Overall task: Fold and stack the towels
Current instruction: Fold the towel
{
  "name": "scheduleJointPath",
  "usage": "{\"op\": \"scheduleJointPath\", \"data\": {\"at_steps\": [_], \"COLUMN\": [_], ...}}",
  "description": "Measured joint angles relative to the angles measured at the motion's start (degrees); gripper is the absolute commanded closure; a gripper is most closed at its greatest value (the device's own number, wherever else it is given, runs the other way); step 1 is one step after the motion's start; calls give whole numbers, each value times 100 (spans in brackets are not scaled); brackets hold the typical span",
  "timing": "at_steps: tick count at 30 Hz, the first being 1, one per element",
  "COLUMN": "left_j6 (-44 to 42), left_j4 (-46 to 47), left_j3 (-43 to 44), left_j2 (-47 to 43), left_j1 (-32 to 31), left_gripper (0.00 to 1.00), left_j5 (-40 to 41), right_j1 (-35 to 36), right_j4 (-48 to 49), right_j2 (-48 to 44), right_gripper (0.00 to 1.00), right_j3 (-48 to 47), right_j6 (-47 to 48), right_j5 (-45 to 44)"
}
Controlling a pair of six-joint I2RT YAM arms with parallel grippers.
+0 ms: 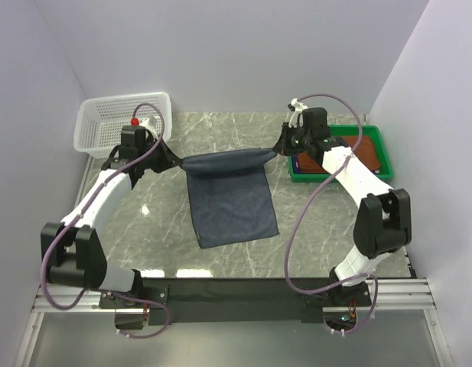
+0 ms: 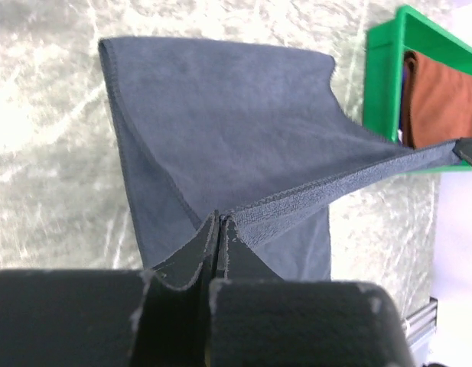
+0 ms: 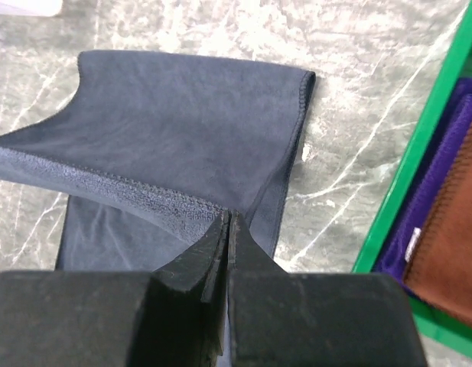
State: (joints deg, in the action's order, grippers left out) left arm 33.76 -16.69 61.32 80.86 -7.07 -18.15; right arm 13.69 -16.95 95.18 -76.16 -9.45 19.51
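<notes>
In the green tray (image 3: 415,153), a rust-brown towel (image 3: 450,252) tops a purple towel (image 3: 431,199).

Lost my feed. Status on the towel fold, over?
Left gripper, right gripper both shut on corners of grey-blue terry towel. Far edge lifted taut, rest draped on marble table. Nothing in the way.

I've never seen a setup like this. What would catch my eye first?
A grey-blue towel is stretched in mid-air over the middle of the marble table. The left gripper and right gripper each pinch a top corner, and the rest drapes down onto the surface. At far right a green tray holds a brown towel and a purple towel; a white basket sits at far left.
</notes>
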Motion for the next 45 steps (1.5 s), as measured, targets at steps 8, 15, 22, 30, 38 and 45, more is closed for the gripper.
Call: {"op": "scheduleJointPath", "data": {"at_steps": [8, 15, 22, 30, 38, 45], "left_j6": [210, 544, 831, 935, 734, 750], "left_j4": [-48, 79, 337, 251, -188, -481], "left_j3": [-1051, -2455, -2968, -2830, -1891, -1941], "left_j2": [-887, -1456, -1552, -1346, -1574, -2146], "left_j1": [-372, -599, -632, -640, -647, -734], "left_gripper": [99, 99, 99, 99, 99, 99], "left_j5": [9, 155, 452, 708, 839, 730], "right_j1": [2, 7, 26, 57, 55, 57], "right_j4": [33, 291, 540, 706, 531, 485], "right_j2": [-935, -1209, -1128, -841, -1257, -2146], "right_gripper": [100, 100, 100, 100, 100, 100], "right_j3": [1082, 2396, 2846, 2811, 2262, 2527], "right_j6": [-83, -365, -625, -763, -723, -765], "right_j5": [-37, 195, 358, 411, 136, 116]}}
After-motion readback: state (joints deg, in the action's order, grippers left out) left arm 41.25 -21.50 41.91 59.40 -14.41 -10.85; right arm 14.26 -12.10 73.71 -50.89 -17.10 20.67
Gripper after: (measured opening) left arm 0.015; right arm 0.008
